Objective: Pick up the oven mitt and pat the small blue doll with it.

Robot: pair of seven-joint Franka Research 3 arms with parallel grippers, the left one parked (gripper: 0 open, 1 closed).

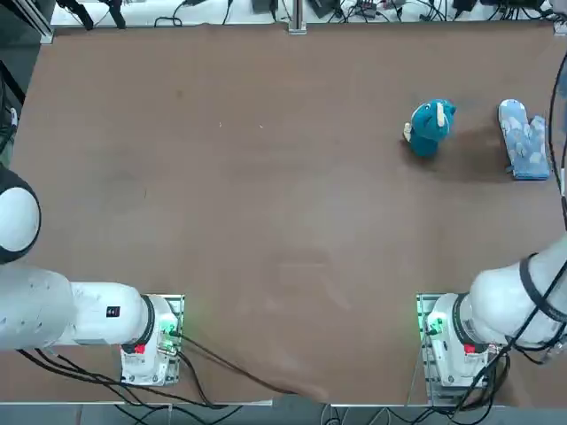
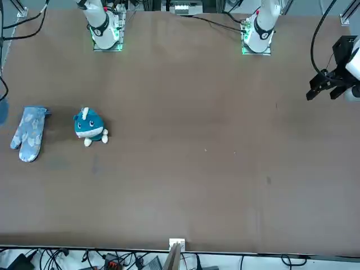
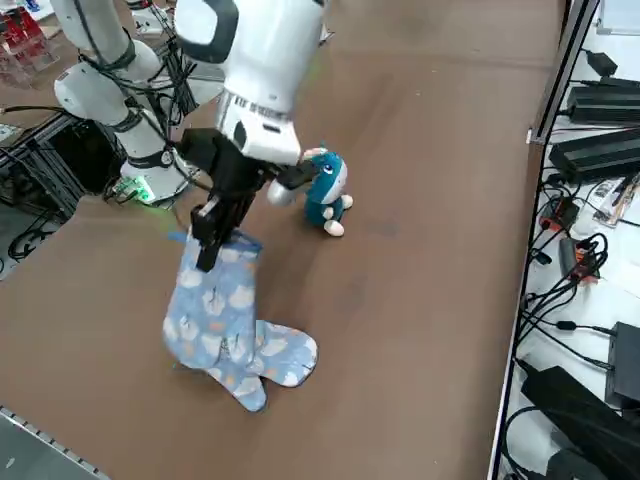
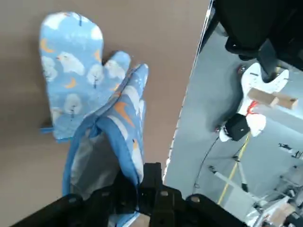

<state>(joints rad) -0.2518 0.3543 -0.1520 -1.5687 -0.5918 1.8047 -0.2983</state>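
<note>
Right gripper [image 3: 208, 250] is clamped fully shut on the cuff of the light-blue fabric oven mitt [image 3: 212, 305] with whitish cloud patches and small orange marks. You can see it best from the wrist camera: the black fingers [image 4: 154, 182] pinch the blue-bound cuff edge and the mitt [image 4: 120, 123] hangs away from them with its grey lining showing at the opening. In the right side view the gripper points down, with the mitt dangling cuff-up, fingertip end down. It sits over the right edge of the brown tabletop [image 1: 266, 221]. Directly under it a second mitt [image 4: 71, 66] of the same light-blue print lies flat on the tabletop, thumb out to one side. The hanging mitt's tip overlaps it in both views, but you can't tell whether the two are touching. That flat mitt [image 1: 523, 137] is the only one you'll find whole in the top and front views. The small teal-blue plush doll [image 3: 325, 190] with a lighter blue head and cream feet stands upright on the tabletop, to the left of the flat mitt [image 2: 28, 134] and clear of it. The gripper and the held mitt are near the doll [image 1: 431, 127] but not on it, and there's bare tabletop between them in the side view.
</note>
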